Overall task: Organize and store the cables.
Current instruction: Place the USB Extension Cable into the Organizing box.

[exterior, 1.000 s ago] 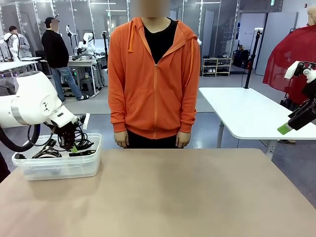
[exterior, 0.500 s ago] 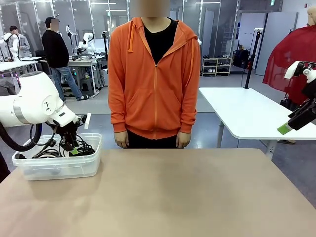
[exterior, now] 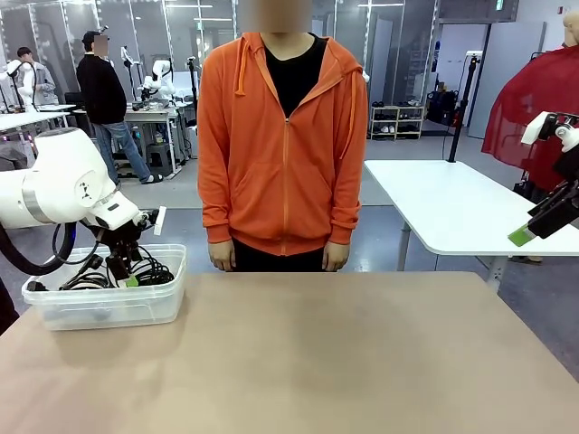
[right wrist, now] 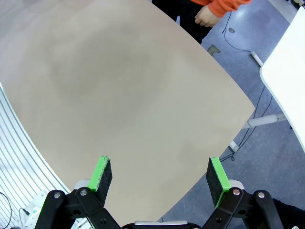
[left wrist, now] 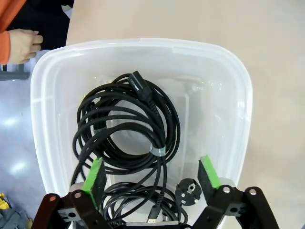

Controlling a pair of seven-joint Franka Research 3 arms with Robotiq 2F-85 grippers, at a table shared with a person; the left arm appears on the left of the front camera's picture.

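Black cables (left wrist: 126, 129) are seen coiled in loops inside the clear plastic bin (left wrist: 238, 95), one banded, with a round power plug (left wrist: 188, 190) near the bottom. Left gripper (left wrist: 151, 175) is spread wide above them, gripping nothing. Right gripper (right wrist: 159, 175) is spread, empty, above the table (right wrist: 119, 95).

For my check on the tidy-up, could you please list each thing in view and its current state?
cables: coiled, lying inside the bin.
clear plastic bin: open-topped, on the table's left end.
left gripper: open, just above the cables, holding nothing.
right gripper: open, empty, high over the table.
table: bare apart from the bin.
person's hand: loosely curled, beside the bin.
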